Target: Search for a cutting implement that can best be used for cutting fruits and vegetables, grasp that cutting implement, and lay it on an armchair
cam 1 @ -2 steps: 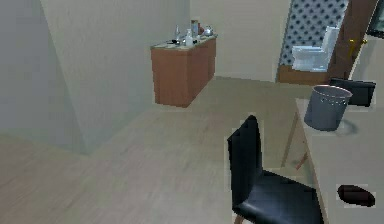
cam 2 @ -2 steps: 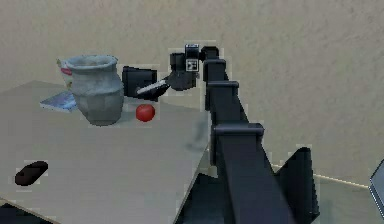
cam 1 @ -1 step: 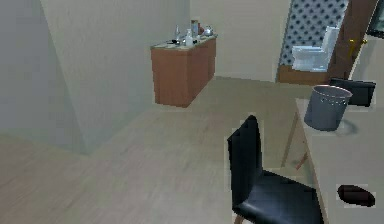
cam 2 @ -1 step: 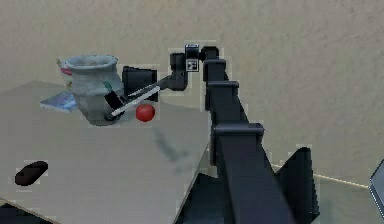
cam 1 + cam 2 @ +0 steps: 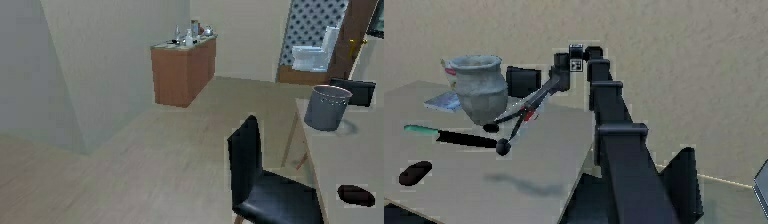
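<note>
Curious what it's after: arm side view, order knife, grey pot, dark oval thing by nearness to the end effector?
1. Knife, lower left, and grey pot, upper left: too close to call.
2. Dark oval thing, farthest lower left.

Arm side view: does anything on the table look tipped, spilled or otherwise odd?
Nothing stands out. The grey pot stands upright on the table, the green-handled knife lies flat near it, and a small dark oval thing lies nearer the edge.

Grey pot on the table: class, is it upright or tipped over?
Upright: the pot stands on its base on the table, rim uppermost.
</note>
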Available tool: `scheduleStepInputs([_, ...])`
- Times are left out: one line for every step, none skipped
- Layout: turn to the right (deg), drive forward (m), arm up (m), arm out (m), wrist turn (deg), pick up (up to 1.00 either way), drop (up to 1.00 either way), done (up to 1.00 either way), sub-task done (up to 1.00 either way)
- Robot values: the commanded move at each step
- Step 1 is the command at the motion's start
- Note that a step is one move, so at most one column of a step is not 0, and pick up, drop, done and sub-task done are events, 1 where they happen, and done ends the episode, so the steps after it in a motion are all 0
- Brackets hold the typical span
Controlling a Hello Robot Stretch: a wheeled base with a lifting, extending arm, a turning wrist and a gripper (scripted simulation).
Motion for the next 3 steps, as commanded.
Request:
scheduleStepInputs([0.0,0.00,0.00,0.00,-3.0,0.00,0.00,0.00,0.00])
scheduleStepInputs([0.0,0.00,0.00,-0.42,0.0,0.00,0.00,0.00,0.00])
scheduleStepInputs([-45.0,0.00,0.00,0.00,0.0,0.00,0.00,0.00,0.00])
